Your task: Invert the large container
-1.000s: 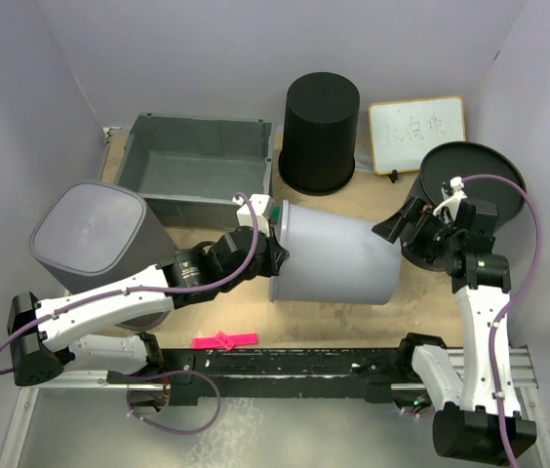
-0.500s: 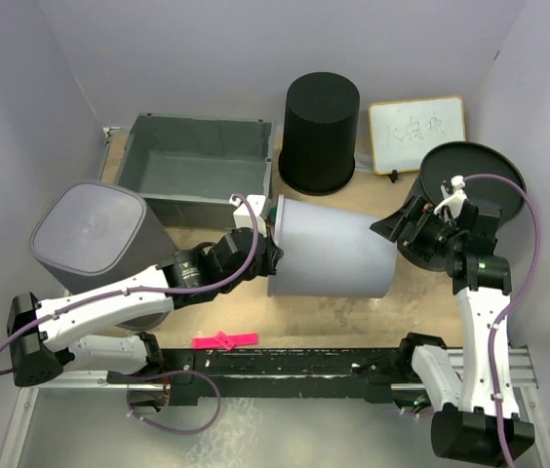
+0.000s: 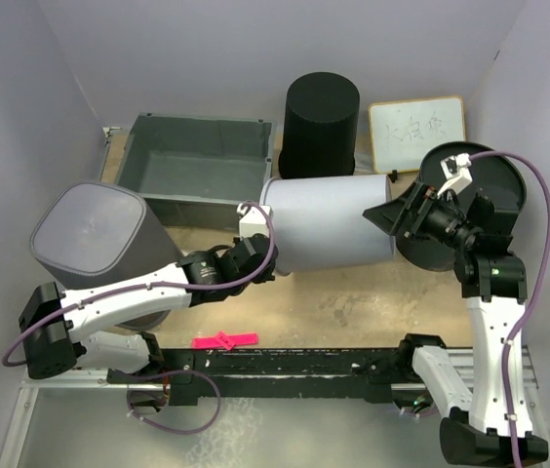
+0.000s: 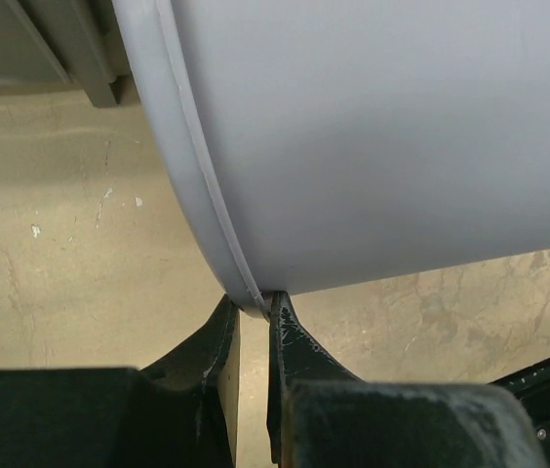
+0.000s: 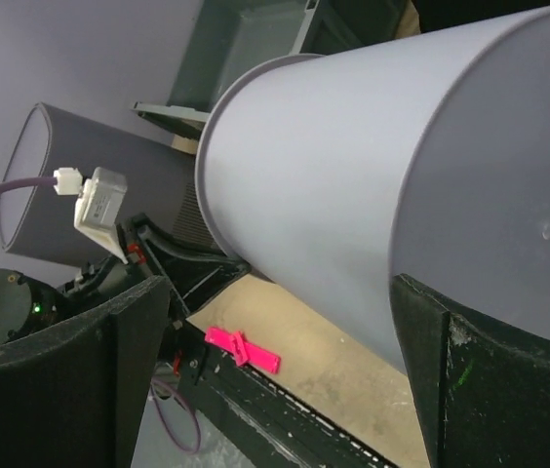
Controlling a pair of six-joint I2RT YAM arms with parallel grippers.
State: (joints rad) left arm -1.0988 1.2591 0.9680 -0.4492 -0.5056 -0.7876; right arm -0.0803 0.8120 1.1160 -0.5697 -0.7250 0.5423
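From above, the large container lies on its side across the middle of the bench, its open mouth to the left and its closed base to the right. It sits just in front of the black bin and beside the grey tub. The left arm reaches from its base at the lower left, its white forearm slanting up and to the right past the upturned grey bin. The left pincer meets the lower part of the container's rim. The right arm rises straight from the lower right. Its wrist is bent leftward over the black dish, bringing the right pincer to the container's base. A pink clip lies near the front rail.

At the left wrist, the left pincer is closed narrow, with the container rim nipped between its two fingertips at the lowest point. Bare bench shows beneath.

At the right wrist, the right pincer is spread wide, and the container's wall fills the space beyond the fingers. One finger overlaps the base edge, though I cannot tell whether it touches. The pink clip shows below.
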